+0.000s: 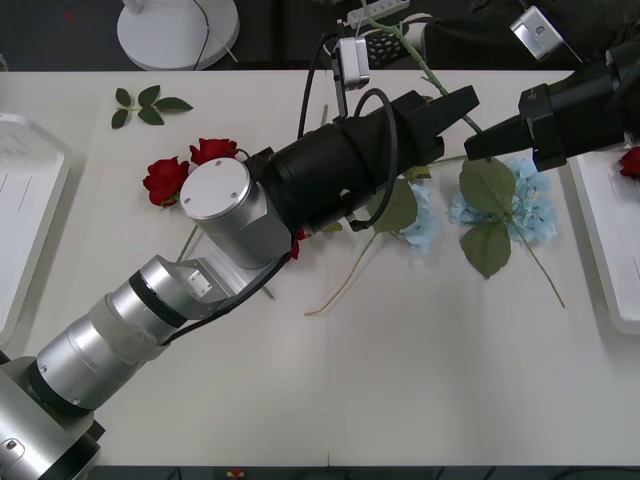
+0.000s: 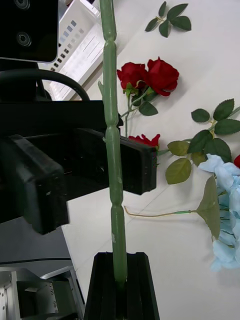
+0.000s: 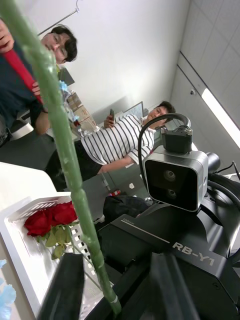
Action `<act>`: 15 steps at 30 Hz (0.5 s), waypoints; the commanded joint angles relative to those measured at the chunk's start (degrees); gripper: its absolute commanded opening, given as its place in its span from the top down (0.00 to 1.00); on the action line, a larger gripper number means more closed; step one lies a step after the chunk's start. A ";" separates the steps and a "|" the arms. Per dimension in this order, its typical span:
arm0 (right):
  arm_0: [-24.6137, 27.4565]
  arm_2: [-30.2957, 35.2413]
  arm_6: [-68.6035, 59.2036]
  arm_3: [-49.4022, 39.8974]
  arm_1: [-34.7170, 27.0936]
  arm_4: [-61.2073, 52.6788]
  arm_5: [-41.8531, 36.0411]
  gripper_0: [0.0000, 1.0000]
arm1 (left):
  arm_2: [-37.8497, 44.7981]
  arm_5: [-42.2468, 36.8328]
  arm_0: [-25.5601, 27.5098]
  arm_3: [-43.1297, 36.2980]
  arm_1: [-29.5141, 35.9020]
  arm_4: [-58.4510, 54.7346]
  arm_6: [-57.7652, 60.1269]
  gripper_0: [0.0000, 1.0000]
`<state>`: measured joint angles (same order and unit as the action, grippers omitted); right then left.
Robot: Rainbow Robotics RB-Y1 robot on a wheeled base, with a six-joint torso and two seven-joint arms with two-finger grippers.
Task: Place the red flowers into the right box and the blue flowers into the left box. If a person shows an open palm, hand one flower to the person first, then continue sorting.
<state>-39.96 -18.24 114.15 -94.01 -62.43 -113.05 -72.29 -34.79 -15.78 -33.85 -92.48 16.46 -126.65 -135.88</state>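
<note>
Both tools meet over the far side of the worktop [image 1: 400, 380]. The right tool [image 2: 120, 280] is clamped on a green stem [image 2: 112, 135], and the left tool [image 1: 455, 105] sits around that same stem, not clearly closed. 2 blue flowers [image 1: 525, 205] lie below them. Red roses [image 1: 185, 170] sit left, 2 roses [image 1: 630, 162] in the right box [image 1: 600, 250].

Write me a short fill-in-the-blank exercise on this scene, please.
1. The right hand is ____ on the stem.
2. The left hand has its fingers ____, the stem between them.
3. The blue flowers lie on the ____.
Missing words: shut; open; table.
</note>
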 commanded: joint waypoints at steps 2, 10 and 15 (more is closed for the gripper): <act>-2.67 -0.48 -2.53 -1.17 0.82 0.37 0.57 1.00 | -0.90 0.05 -2.80 -2.44 -1.08 -0.62 0.27 0.00; -2.58 -0.48 -3.06 -1.09 0.56 0.90 0.57 1.00 | -0.90 0.05 -2.80 -2.44 -1.08 -0.62 0.27 0.00; -2.58 -0.48 -6.66 -0.47 -0.85 1.95 -0.92 1.00 | -0.90 0.05 -2.80 -2.44 -1.08 -0.62 0.27 0.00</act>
<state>-39.96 -18.24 112.57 -94.00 -62.44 -111.55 -72.34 -34.79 -15.78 -33.85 -92.48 16.46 -126.65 -135.88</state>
